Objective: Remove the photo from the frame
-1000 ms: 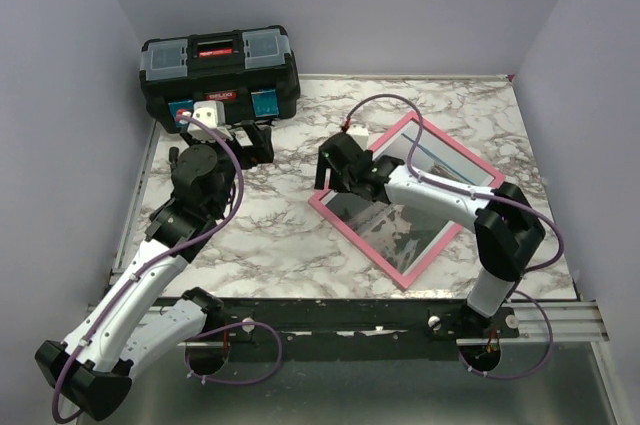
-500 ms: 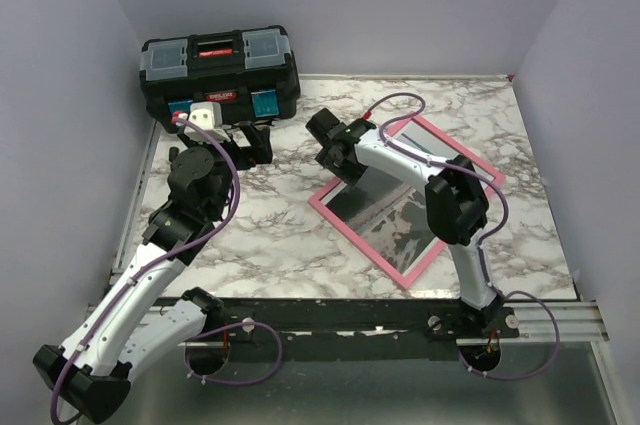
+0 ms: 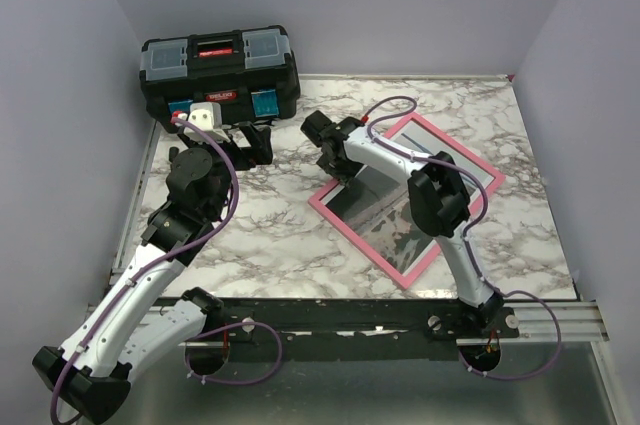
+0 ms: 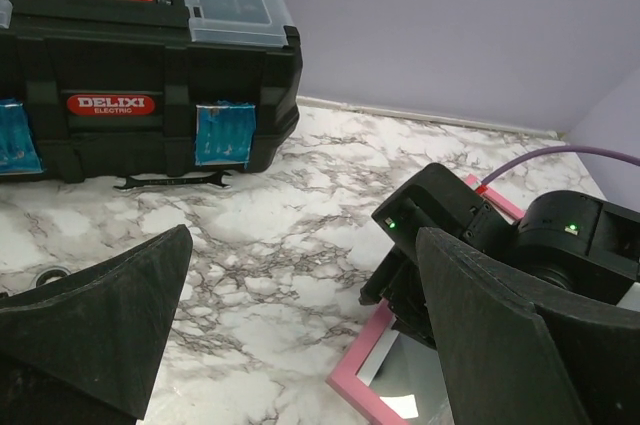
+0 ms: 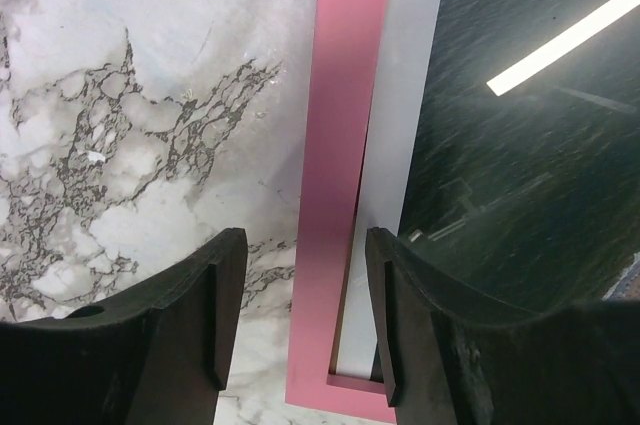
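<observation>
Right gripper [image 5: 303, 245] has lowered to the frame's [image 3: 356, 243] left border. Fingers spread astride the pink rail, pinching nothing, likely lining up an edge grip. Photo [image 3: 385, 220] still inside, tabletop's right half. Left gripper [image 4: 300, 245] spread, far-left corner.

Black toolbox [image 3: 219, 73] with clear lid compartments and a red label is sitting at the far left of the marble table [image 3: 270, 235], a small dark spanner [image 4: 170, 181] lying just before it.

I get bright, even light, soft shadows, sharp views; a white glare strip crosses the photo [image 5: 500, 195]
</observation>
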Controlling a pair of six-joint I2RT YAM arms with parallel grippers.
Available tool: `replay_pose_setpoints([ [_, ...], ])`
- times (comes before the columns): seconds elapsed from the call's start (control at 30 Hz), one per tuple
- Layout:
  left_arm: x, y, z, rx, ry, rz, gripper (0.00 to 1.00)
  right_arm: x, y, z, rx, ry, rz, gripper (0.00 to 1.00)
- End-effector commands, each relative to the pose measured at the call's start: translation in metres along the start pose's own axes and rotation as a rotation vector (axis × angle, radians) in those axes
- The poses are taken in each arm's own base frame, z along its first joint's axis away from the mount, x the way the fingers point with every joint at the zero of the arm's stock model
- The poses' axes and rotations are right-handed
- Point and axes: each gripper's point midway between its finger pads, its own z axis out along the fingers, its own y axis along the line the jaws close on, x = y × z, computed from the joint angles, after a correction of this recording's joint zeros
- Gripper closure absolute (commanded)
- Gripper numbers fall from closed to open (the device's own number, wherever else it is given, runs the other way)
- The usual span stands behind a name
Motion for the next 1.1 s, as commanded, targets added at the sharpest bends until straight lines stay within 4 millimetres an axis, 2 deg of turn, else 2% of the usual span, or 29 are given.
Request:
replay_pose_setpoints([
  [0.0, -0.009, -0.005, -0.003, 0.027, -0.021, -0.016, 0.01, -0.003, -0.009, 0.006, 0.068, -0.024, 0.029, 0.43],
  [0.13, -0.009, -0.005, -0.003, 0.029, -0.020, -0.016, 0.01, -0.003, -0.010, 0.010, 0.079, -0.029, 0.047, 0.45],
  [0.3, -0.007, -0.006, -0.003, 0.030, -0.015, -0.018, 0.01, -0.001, -0.007, 0.016, 0.082, -0.031, 0.045, 0.60],
  [0.47, -0.006, -0.008, -0.003, 0.040, -0.010, -0.023, 0.01, 0.003, -0.007, 0.024, 0.116, -0.028, 0.031, 0.67],
  [0.6, -0.005, -0.009, -0.002, 0.044, -0.007, -0.024, 0.01, 0.002, -0.006, 0.023, 0.112, -0.028, 0.003, 0.89],
  [0.67, -0.003, -0.008, -0.001, 0.041, 0.001, -0.025, 0.01, -0.003, -0.002, 0.019, 0.088, -0.037, -0.037, 0.99],
  [0.77, 0.002, -0.010, -0.002, 0.040, 0.029, -0.072, 0.01, -0.010, 0.007, 0.005, 0.018, -0.040, -0.131, 0.99],
  [0.87, 0.012, -0.020, -0.008, 0.080, 0.079, -0.171, 0.01, -0.015, 0.016, -0.016, -0.114, -0.037, -0.209, 0.99],
  [0.97, 0.038, -0.024, -0.019, 0.107, 0.158, -0.284, 0.01, -0.013, 0.025, -0.040, -0.293, -0.021, -0.255, 0.99],
  [1.07, 0.075, -0.017, -0.033, 0.108, 0.248, -0.353, 0.01, -0.012, 0.028, -0.062, -0.402, -0.004, -0.277, 0.99],
])
